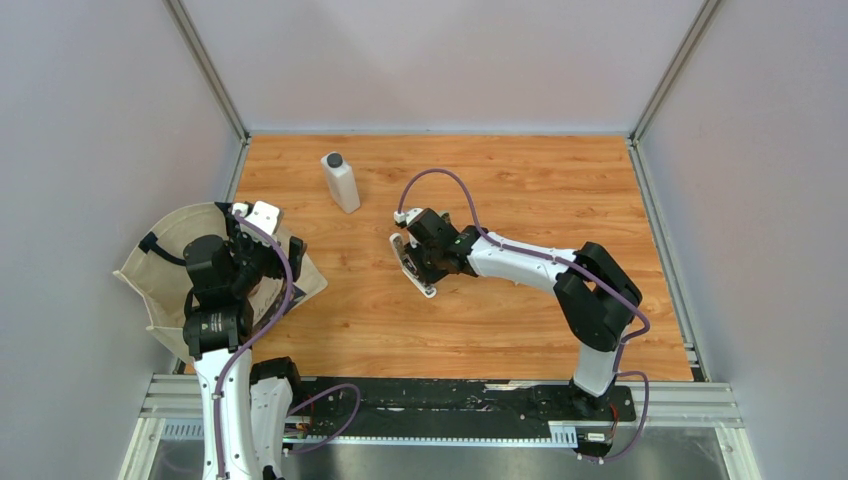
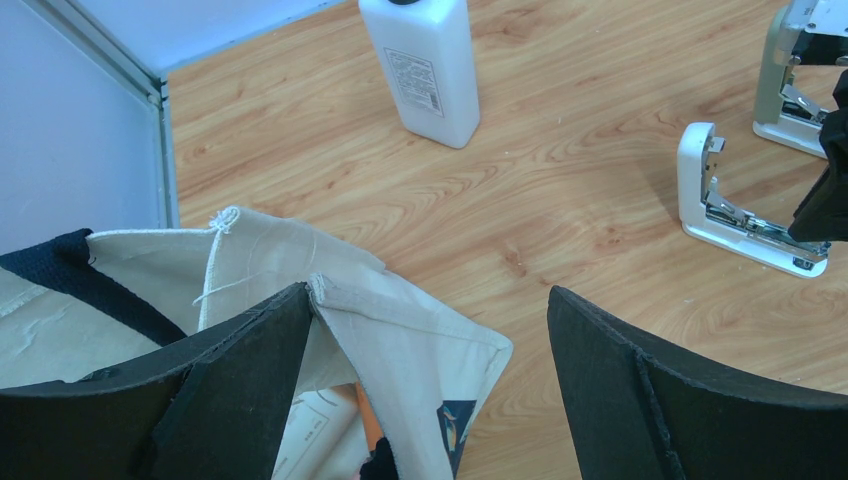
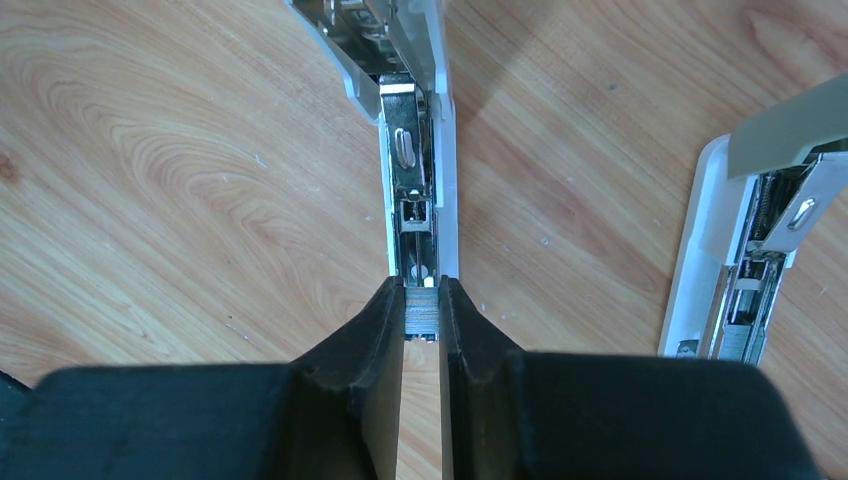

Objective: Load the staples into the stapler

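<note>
My right gripper (image 3: 421, 285) is shut on a short grey ribbed strip of staples (image 3: 421, 312), pinched between its fingertips. The strip sits at the near end of the metal channel of an open white stapler (image 3: 415, 190), in line with it. That stapler lies flat on the wooden table in the top view (image 1: 412, 268), with the right gripper (image 1: 418, 256) right over it. It also shows in the left wrist view (image 2: 735, 215). No white staple box is in view. My left gripper (image 2: 430, 292) is open and empty over a canvas bag.
A second stapler (image 3: 745, 250) with a raised beige lid lies open just right of the first and shows in the left wrist view (image 2: 795, 85). A white bottle (image 1: 340, 182) stands at the back left. A cream canvas bag (image 1: 165, 250) with things inside lies under the left arm.
</note>
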`<state>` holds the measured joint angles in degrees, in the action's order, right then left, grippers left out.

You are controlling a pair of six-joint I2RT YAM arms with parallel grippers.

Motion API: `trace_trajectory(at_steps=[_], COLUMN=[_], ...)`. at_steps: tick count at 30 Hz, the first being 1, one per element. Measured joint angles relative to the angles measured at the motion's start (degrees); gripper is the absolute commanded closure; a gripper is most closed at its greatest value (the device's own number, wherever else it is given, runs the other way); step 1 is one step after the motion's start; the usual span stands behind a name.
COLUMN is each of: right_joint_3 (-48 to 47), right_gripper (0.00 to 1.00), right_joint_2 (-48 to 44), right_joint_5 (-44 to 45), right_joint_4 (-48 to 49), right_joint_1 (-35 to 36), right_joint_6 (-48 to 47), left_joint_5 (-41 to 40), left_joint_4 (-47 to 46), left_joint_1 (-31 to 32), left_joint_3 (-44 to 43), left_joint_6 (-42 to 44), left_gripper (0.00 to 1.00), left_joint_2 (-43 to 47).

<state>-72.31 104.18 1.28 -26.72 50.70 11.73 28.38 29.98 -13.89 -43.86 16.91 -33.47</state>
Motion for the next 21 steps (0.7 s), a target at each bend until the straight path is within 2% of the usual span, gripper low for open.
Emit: trace_trajectory(at_steps=[21], right_joint_3=[0.3], right_gripper=[0.83], right_joint_2=[0.0], right_joint_5=[0.9], right_joint_4=[2.9], right_joint_1=[1.0], right_joint_6=[-1.7], left_joint_5=[0.0], left_joint_4=[-0.2], left_joint_1=[0.0], left_joint_3=[0.1], left_joint_6=[0.0], left_gripper=[0.04], left_joint_2=[0.0])
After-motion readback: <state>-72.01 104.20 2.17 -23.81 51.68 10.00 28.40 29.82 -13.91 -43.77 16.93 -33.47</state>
